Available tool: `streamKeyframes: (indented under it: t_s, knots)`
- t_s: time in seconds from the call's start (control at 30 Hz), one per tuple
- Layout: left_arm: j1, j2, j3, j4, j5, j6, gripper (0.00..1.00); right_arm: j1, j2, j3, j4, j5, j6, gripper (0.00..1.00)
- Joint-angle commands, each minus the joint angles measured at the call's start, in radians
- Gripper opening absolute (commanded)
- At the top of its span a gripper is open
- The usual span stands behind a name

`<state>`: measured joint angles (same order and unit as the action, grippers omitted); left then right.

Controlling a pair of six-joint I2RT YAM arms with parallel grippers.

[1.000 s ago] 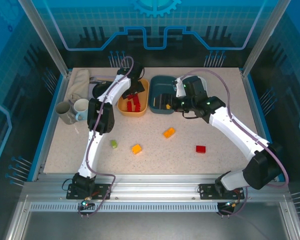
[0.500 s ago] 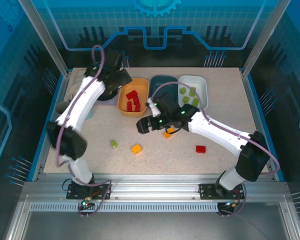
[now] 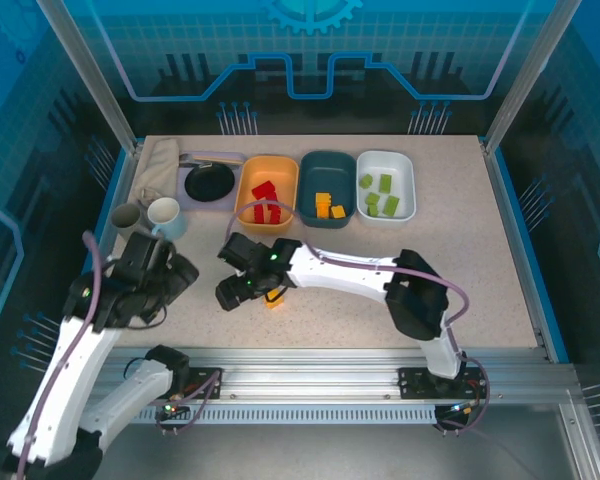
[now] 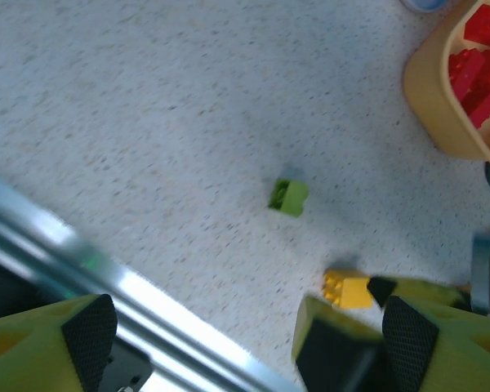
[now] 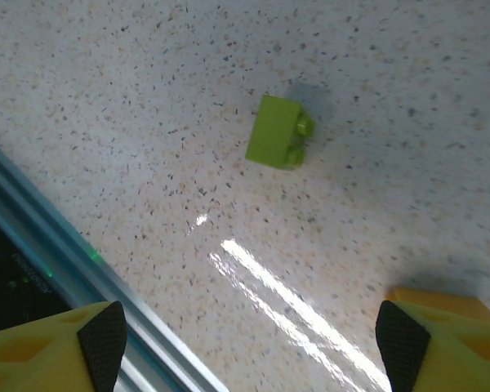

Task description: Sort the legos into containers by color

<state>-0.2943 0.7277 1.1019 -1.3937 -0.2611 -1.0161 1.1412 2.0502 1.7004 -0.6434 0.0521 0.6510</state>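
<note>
A light green lego (image 5: 279,132) lies alone on the speckled table, ahead of my right gripper (image 5: 253,343), which hangs open above bare table. My right gripper (image 3: 242,288) sits left of centre with an orange-yellow lego (image 3: 272,300) peeking out beside it. In the left wrist view the green lego (image 4: 288,197) and the orange-yellow lego (image 4: 348,289) lie apart, ahead of my open, empty left gripper (image 4: 249,347). At the back stand the orange tub (image 3: 248,205) with red legos, the teal tub (image 3: 310,190) with orange-yellow ones, and the white tub (image 3: 405,180) with green ones.
A black round dish (image 3: 208,182), two mugs (image 3: 130,215) (image 3: 164,213) and a folded cloth (image 3: 158,165) occupy the back left. The metal rail (image 4: 147,294) of the near table edge runs close under both grippers. My right arm's elbow (image 3: 420,300) rests over the table's right centre.
My left arm swung from over the orange tub back to the near left. My right gripper travelled from the teal tub across the table to the green lego near the front edge.
</note>
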Motion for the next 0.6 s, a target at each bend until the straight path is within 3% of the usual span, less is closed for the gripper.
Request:
streamKeyframes:
  t_s: [0.0, 0.23, 0.57]
  knots:
    - [0.004, -0.069, -0.005, -0.157, 0.014, -0.023, 0.88, 0.022, 0.095, 0.114, -0.09, 0.058, 0.068, 0.8]
    - [0.004, -0.125, 0.045, -0.204, 0.046, 0.042, 0.88, 0.026, 0.266, 0.289, -0.179, 0.116, 0.105, 0.76]
    - [0.004, -0.136, 0.089, -0.206, 0.085, 0.123, 0.88, 0.014, 0.438, 0.465, -0.241, 0.141, 0.102, 0.59]
